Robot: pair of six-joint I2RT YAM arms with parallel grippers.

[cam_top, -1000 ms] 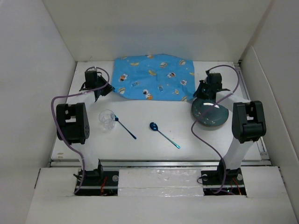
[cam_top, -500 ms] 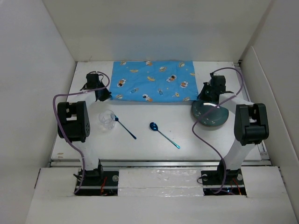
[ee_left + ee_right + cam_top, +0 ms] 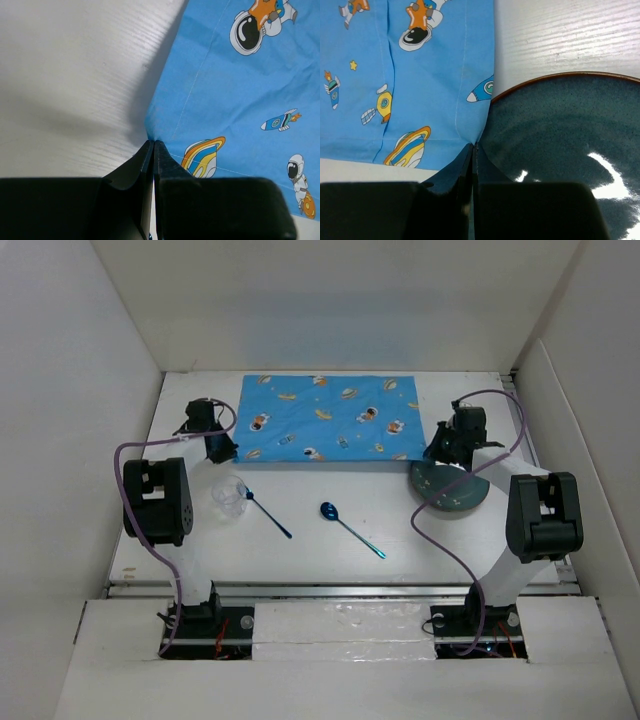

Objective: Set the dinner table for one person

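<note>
A blue placemat (image 3: 330, 418) with space cartoons lies spread flat at the back of the white dinner table (image 3: 330, 540). My left gripper (image 3: 222, 451) is shut on its near left corner (image 3: 150, 135). My right gripper (image 3: 432, 453) is shut on its near right corner (image 3: 472, 142), just above a dark teal plate (image 3: 452, 490) whose rim the corner overlaps (image 3: 560, 135). A clear cup (image 3: 229, 496) and two blue spoons (image 3: 268, 514) (image 3: 350, 527) lie in front.
White walls enclose the table on the left, back and right. The metal rail (image 3: 340, 587) runs along the near edge by the arm bases.
Both grippers have pulled the placemat's near corners outward and toward me. The crumpled cloth is now spread flat into a rectangle.
</note>
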